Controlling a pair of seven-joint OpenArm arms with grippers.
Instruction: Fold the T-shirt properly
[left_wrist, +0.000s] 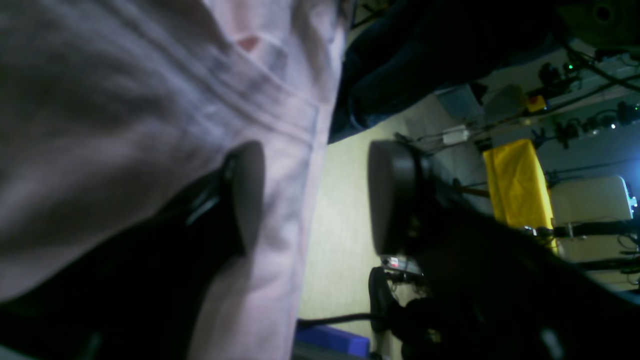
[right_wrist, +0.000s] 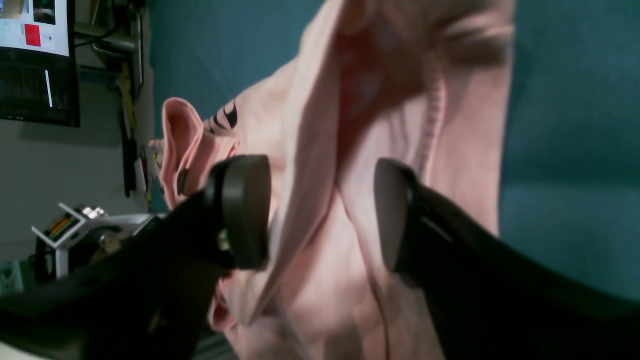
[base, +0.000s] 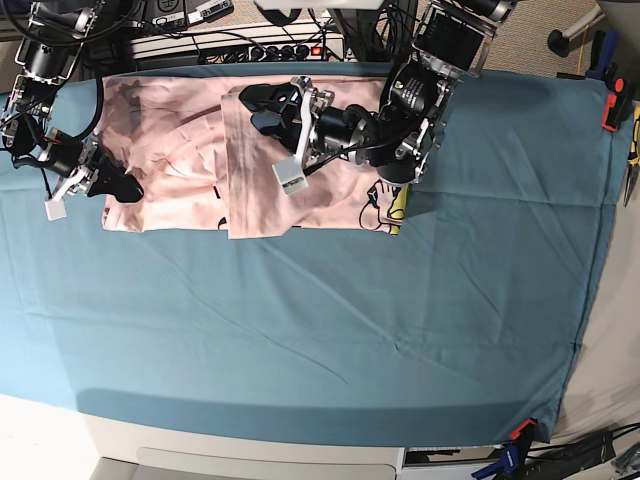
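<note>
The pale pink T-shirt lies crumpled at the back left of the teal tablecloth, with one flap folded over its middle and black lettering at its right edge. My left gripper hovers open over the folded flap. In the left wrist view the T-shirt fills the left side and its edge reaches in between the spread fingers of the gripper. My right gripper sits at the shirt's left end. It is open, with folds of the T-shirt between its fingers.
Power strips and cables line the table's back edge. An orange clamp and hand tools sit at the right edge. A small yellow item lies by the shirt's right edge. A monitor stands beyond the table.
</note>
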